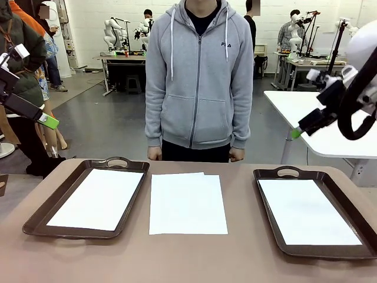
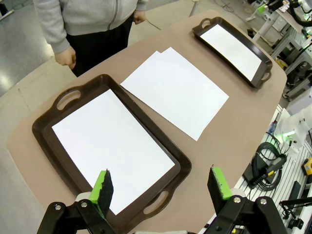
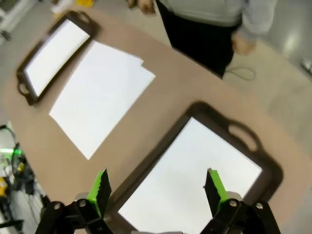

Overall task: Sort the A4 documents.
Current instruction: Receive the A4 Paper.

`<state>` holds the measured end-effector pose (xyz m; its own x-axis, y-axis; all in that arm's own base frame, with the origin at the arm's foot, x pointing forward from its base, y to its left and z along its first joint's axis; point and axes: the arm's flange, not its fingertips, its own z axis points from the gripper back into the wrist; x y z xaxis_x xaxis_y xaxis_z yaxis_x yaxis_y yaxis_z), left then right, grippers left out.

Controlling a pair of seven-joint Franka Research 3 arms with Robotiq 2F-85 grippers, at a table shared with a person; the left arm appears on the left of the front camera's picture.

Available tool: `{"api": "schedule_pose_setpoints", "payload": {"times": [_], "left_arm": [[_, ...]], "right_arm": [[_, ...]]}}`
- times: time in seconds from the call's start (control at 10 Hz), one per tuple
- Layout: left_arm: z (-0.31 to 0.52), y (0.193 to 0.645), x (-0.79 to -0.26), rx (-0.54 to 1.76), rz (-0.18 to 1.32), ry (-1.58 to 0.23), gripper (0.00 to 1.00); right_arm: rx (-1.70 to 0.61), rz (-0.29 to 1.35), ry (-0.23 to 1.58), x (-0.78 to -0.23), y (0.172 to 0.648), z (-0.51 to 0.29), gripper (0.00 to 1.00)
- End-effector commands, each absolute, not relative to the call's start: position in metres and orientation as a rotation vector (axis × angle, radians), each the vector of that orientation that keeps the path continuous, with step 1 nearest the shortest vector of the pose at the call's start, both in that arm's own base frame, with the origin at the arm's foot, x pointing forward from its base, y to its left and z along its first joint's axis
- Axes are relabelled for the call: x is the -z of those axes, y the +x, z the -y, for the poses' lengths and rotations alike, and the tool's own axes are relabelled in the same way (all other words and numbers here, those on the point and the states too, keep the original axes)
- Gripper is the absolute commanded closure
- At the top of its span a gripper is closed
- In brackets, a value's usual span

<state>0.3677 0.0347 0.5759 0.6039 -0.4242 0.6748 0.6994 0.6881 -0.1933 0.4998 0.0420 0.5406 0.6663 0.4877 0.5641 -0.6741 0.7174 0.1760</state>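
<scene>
Two A4 documents (image 1: 187, 203) lie overlapped on the desk (image 1: 188, 259) between trays (image 1: 57, 200); left tool (image 2: 160, 176) and right tool (image 3: 157, 178) hover open, empty

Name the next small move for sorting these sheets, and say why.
Probably lower the left gripper toward the loose stack between the left tray and the right tray. It and the right gripper hover open and empty, each tray already holds a sheet, and the stack's offset pages lie unsorted on the table.
</scene>
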Motion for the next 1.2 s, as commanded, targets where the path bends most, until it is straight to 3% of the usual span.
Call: {"api": "schedule_pose_setpoints", "payload": {"times": [0.0,0.7,1.1], "left_arm": [[-0.034,0.367,-0.576,0.676,0.638,-0.468,0.00],[-0.034,0.367,-0.576,0.676,0.638,-0.468,0.00],[-0.034,0.367,-0.576,0.676,0.638,-0.468,0.00]], "right_arm": [[-0.797,0.568,0.480,-0.555,0.489,-0.035,0.00],[-0.845,0.587,0.668,-0.584,0.453,-0.011,0.00],[-0.825,0.570,0.647,-0.589,0.453,-0.011,0.00]]}}
